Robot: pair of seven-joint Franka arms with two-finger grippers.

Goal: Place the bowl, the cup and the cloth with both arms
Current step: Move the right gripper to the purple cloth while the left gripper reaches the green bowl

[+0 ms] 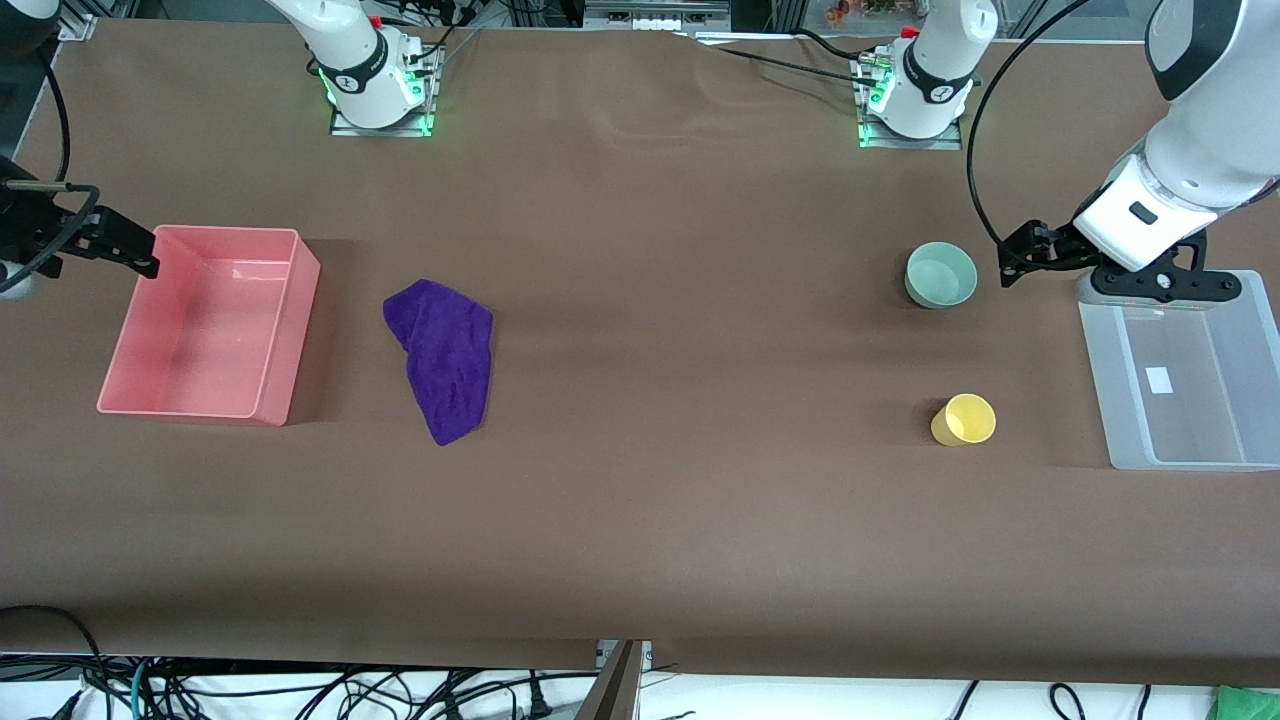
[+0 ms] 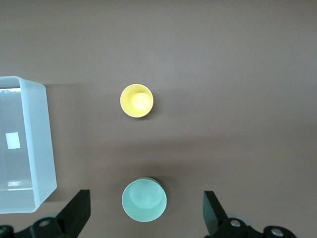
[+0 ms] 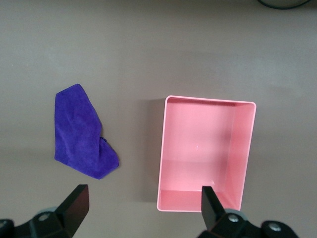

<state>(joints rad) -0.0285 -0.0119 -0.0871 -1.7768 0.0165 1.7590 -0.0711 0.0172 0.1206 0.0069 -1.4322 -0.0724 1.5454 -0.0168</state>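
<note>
The pale green bowl stands upright toward the left arm's end of the table. The yellow cup stands nearer to the front camera than the bowl. My left gripper is open and empty, up in the air beside the bowl. In the left wrist view the bowl lies between the spread fingers of that gripper, with the cup apart from it. The purple cloth lies crumpled beside the pink bin. My right gripper is open and empty over the pink bin's edge; in its wrist view the cloth shows.
A pink bin stands empty at the right arm's end, also in the right wrist view. A clear plastic bin stands empty at the left arm's end, also in the left wrist view.
</note>
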